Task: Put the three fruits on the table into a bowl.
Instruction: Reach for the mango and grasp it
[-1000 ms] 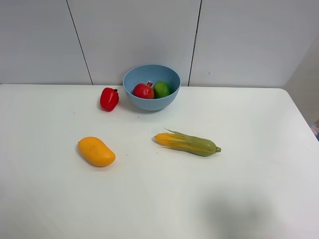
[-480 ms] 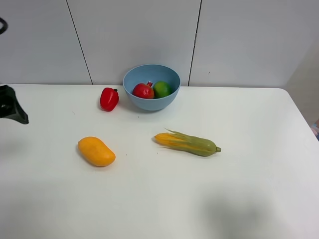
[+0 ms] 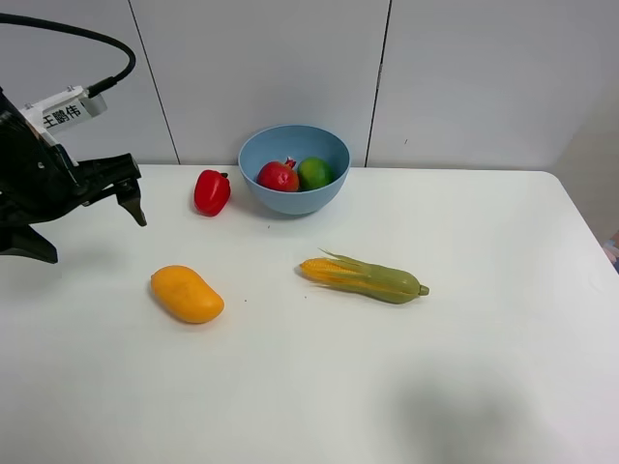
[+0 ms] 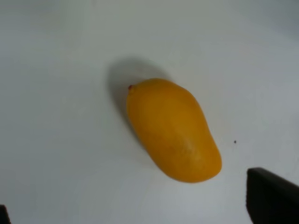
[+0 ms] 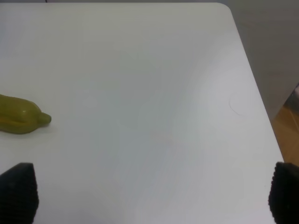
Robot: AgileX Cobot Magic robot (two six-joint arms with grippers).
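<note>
The orange-yellow mango (image 3: 187, 294) lies on the white table (image 3: 503, 242) at the front left. It fills the middle of the left wrist view (image 4: 173, 130). The pomegranate (image 3: 278, 176) and the lime (image 3: 314, 173) sit inside the light-blue bowl (image 3: 290, 202) at the back centre. My left gripper (image 3: 97, 240) is open and empty, hovering left of and behind the mango; its fingertips (image 4: 271, 200) show at the edge of the left wrist view. My right gripper (image 5: 152, 196) is open and empty over bare table, out of the high view.
A small red bell pepper (image 3: 212, 191) stands just left of the bowl. A green-husked corn cob (image 3: 368, 277) lies at the table's middle; its end shows in the right wrist view (image 5: 18, 115). The table's rounded far right corner (image 5: 224, 7) is well beyond the right gripper.
My left arm has come into view from the left edge and moved right, towards the mango. The fruits, bowl, pepper and corn have not moved.
</note>
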